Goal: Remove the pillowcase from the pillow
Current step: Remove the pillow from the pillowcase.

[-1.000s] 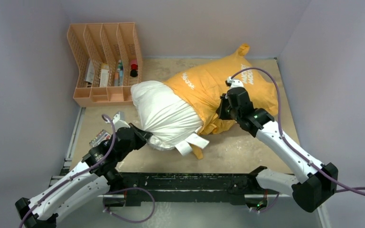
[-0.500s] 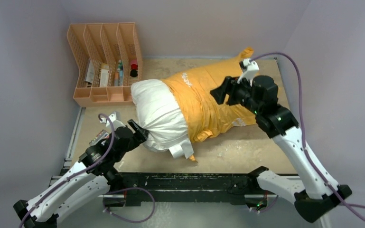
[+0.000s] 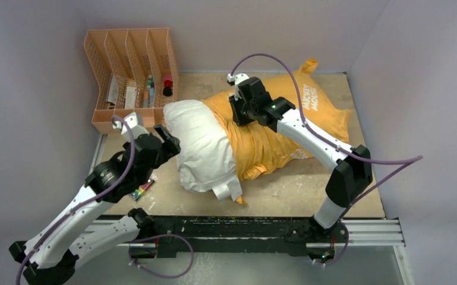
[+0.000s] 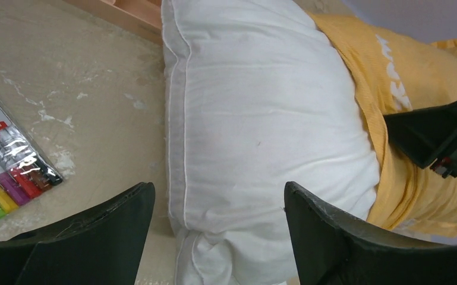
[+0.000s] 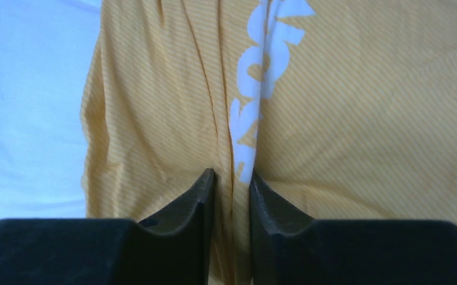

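Top external view: the pillow [image 3: 205, 148] is being shown lying aslant in the middle of the counter [image 3: 285, 190]. Its plump white left half is being left bare, and its right half is being covered by the pillowcase [image 3: 270, 148]. The orange-yellow cover is being bunched into deep wrinkles where its open edge is meeting the white fabric. One of its corners is being pushed up near the far wall. White lettering [image 3: 309, 98] is being displayed on its upper right side. A small white flap is hanging off the pillow's near end.

The right gripper [image 3: 238, 113] is being held down on the cover's far left part, close to the open edge. In the right wrist view its jaws are almost pressed together, and a raised fold of the finely striped cloth [image 5: 362, 107] is being pinched between them beside more white lettering [image 5: 261, 89]. The pillow [image 5: 24, 89] is being glimpsed at the left of that view.

The left gripper [image 3: 169, 139] is being held at the pillow's left side, jaws spread wide. In the left wrist view a stitched seam is being shown running along the pillow [image 4: 261, 119]. Whether the jaws are touching the pillow cannot be told. A marker pack [image 4: 6, 160] is lying on the counter [image 4: 83, 77] to the left. An orange organizer [image 3: 131, 77] is standing at the far left corner.
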Robot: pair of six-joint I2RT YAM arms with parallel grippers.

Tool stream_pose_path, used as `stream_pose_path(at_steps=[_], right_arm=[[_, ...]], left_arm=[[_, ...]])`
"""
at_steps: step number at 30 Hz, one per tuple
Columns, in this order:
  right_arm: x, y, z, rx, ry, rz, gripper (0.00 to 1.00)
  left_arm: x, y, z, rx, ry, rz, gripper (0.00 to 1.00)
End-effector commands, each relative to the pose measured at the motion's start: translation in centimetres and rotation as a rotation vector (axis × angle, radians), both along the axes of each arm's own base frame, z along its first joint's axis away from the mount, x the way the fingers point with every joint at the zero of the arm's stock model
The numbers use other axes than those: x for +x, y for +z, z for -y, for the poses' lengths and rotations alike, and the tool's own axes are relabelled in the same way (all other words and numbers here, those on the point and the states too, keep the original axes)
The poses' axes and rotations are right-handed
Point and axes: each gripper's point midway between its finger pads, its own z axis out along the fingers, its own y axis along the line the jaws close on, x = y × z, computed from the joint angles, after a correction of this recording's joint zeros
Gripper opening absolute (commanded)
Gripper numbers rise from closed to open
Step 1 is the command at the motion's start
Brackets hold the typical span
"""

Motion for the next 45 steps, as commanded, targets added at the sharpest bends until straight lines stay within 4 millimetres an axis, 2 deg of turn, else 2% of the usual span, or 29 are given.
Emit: stream_pose_path(at_steps=[1,2,3,5,8,10,12,13,15,16,17,19,21,24,26,28,30,33,36,38,41,42,43,45], right_arm=[[-5.4,-5.2,3.2,-0.122,0.039,-0.133,0.14],[-7.2,-6.2,3.2,-0.071,0.011,-0.171,0.10],[-9.9,-9.2,4.1,-0.048,-0.022,-0.256,0.09],[-13.6,-12.2,4.2,0.072,-0.061,-0.345,0.05],[-17.9,-15.8,5.1,0.205,-0.160,-0.477,0.04],[-19.3,-16.8,5.4,0.253,-0.203,-0.523,0.04],[-19.3,-16.5,5.6,0.256,-0.212,-0.520,0.05],[-18.8,-15.9,5.6,0.244,-0.212,-0.502,0.06],[-17.3,-13.9,5.4,0.214,-0.206,-0.449,0.08],[-16.2,-12.4,5.1,0.207,-0.202,-0.415,0.10],[-15.3,-10.8,4.8,0.198,-0.197,-0.386,0.12],[-13.3,-7.0,3.7,0.189,-0.158,-0.316,0.25],[-10.9,-2.9,2.4,0.191,-0.103,-0.223,0.37],[-8.0,3.3,0.2,0.223,-0.041,-0.111,0.55],[-6.0,5.6,-1.3,0.227,-0.008,-0.058,0.64],[-4.2,6.5,-2.6,0.211,0.012,-0.038,0.66],[-2.6,6.2,-3.9,0.178,0.026,-0.047,0.67],[-1.1,4.1,-6.2,0.128,0.079,-0.116,0.69],[0.0,0.0,-6.7,0.013,0.068,-0.176,0.69],[0.5,-2.9,-5.5,-0.129,0.058,-0.172,0.69],[1.2,-6.7,-0.7,-0.420,-0.034,-0.123,0.68],[1.1,-7.4,0.9,-0.494,-0.074,-0.114,0.60],[1.6,-7.4,2.5,-0.544,-0.124,-0.083,0.43],[2.4,-6.7,4.0,-0.538,-0.150,-0.041,0.18]], left_arm=[[2.2,1.4,1.4,0.124,-0.043,-0.018,0.82],[2.9,1.5,2.1,0.143,-0.058,-0.021,0.84],[3.7,1.5,2.8,0.150,-0.066,-0.024,0.85],[5.4,0.7,4.4,0.142,-0.102,-0.054,0.87],[8.0,-2.7,6.2,0.050,-0.170,-0.135,0.87],[8.8,-5.8,6.7,0.045,-0.176,-0.181,0.87],[8.4,-8.7,7.1,0.059,-0.203,-0.237,0.87],[8.1,-10.1,7.4,0.058,-0.227,-0.258,0.82],[7.1,-13.0,7.9,0.053,-0.277,-0.302,0.39],[6.5,-14.1,8.2,0.040,-0.303,-0.322,0.13],[5.9,-15.1,8.1,0.036,-0.308,-0.338,0.00],[4.5,-16.9,7.4,0.030,-0.306,-0.362,0.00],[3.9,-16.8,7.1,0.013,-0.315,-0.319,0.00],[3.9,-15.3,7.2,0.010,-0.368,-0.200,0.00],[4.0,-14.5,6.8,0.049,-0.378,-0.178,0.00],[3.9,-13.9,7.2,0.036,-0.403,-0.162,0.00],[3.7,-13.7,7.3,0.010,-0.397,-0.144,0.00],[3.4,-13.3,7.0,-0.015,-0.386,-0.109,0.00],[3.1,-12.4,6.7,-0.008,-0.392,-0.084,0.00],[3.2,-12.5,6.4,0.015,-0.383,-0.089,0.00],[3.4,-13.3,5.4,0.051,-0.331,-0.132,0.00],[3.4,-13.7,5.1,0.060,-0.310,-0.150,0.00],[3.4,-14.1,4.8,0.065,-0.292,-0.166,0.00],[3.3,-14.8,4.3,0.068,-0.253,-0.191,0.00]])
